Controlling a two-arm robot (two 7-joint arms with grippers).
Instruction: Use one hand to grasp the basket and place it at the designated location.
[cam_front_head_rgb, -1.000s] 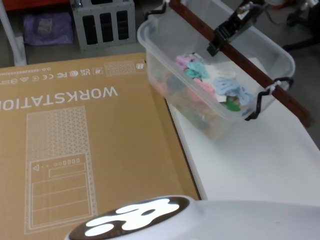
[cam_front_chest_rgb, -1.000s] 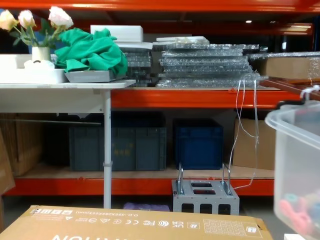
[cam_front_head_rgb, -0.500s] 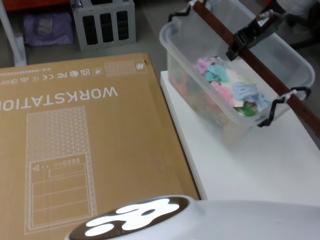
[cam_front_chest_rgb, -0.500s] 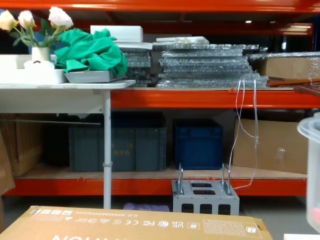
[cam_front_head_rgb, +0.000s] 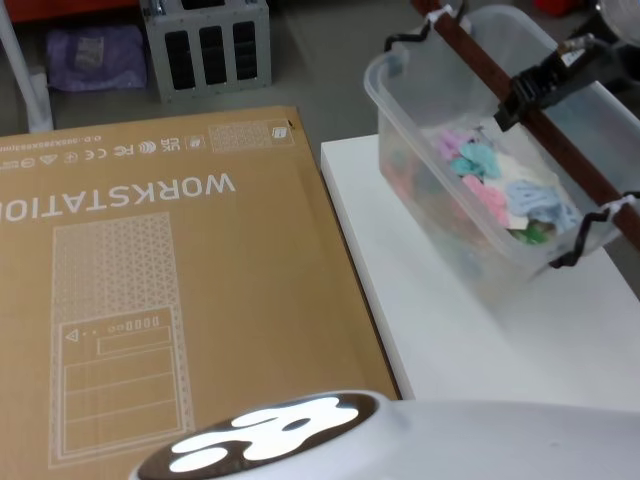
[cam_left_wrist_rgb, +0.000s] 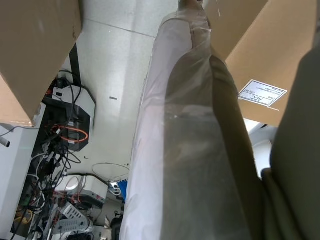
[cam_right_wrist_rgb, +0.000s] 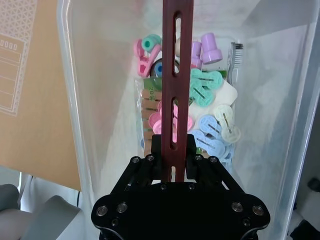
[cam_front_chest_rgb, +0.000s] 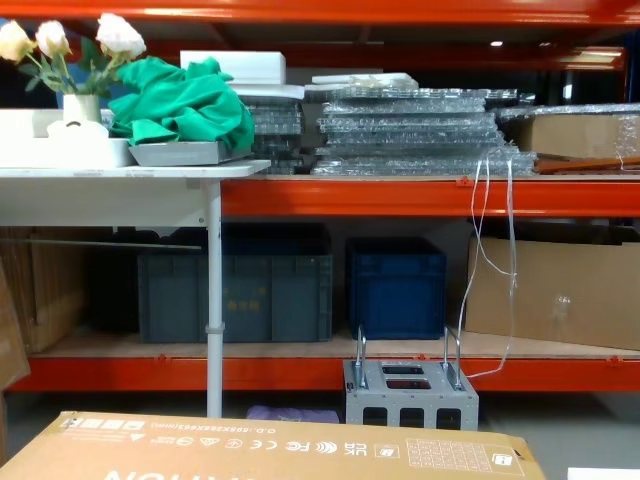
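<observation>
Clamping the basket's (cam_front_head_rgb: 470, 190) reddish-brown bar handle (cam_right_wrist_rgb: 176, 75), the right gripper (cam_right_wrist_rgb: 174, 159) holds it between closed fingers.

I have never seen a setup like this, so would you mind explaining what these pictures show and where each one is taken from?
This is a two-armed robot seen through its own cameras. The head view looks down at a white table with a large cardboard box to its left. Above the table, the right hand, a narrow black clamp, is shut on the reddish-brown bar handle of the clear plastic basket, which holds colourful small items. The right wrist view sits just behind that hand and looks along the handle into the basket. The chest view looks forward at orange shelving and blue crates. The left wrist view mostly shows a plastic-wrapped part close to the camera and the floor.
</observation>
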